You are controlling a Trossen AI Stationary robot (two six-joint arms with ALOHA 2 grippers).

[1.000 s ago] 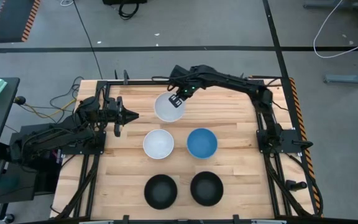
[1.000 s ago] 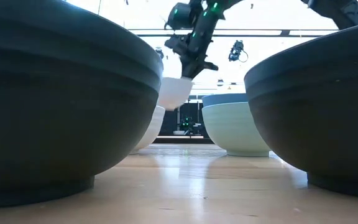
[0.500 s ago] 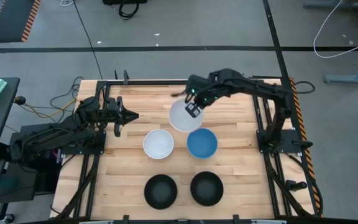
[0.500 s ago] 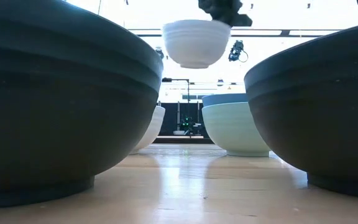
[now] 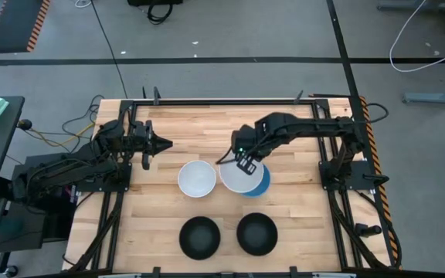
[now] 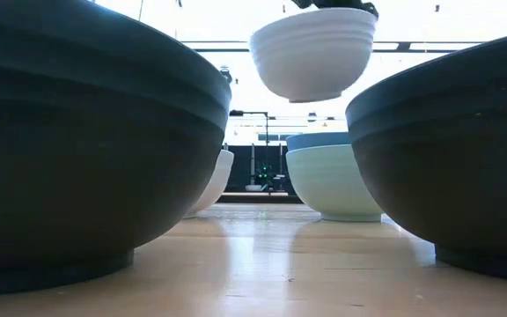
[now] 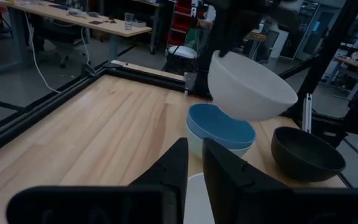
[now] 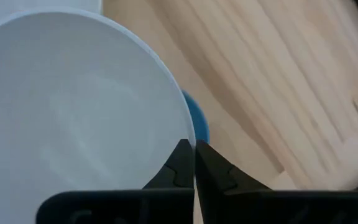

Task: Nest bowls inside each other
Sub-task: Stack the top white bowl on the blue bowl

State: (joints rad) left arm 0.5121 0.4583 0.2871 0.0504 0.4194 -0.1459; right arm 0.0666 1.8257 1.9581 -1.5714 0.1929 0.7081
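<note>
The right tool is clamped thin on the rim of a white bowl, its fingers nearly together with only the bowl wall between them, and the bowl hangs in the air above the blue bowl, covering most of it from above. The low view shows the white bowl well clear of the surface.

The main risk is the offset. From above, the carried bowl sits toward 9 o'clock of the blue one, so a straight drop may set it down a little off-centre in the blue bowl. The hold is by one edge only, so the bowl may swing or slip if the arm jolts.

Two black bowls sit at 6 o'clock. The left tool waits at 9 o'clock, its fingers only slightly parted and holding nothing.
</note>
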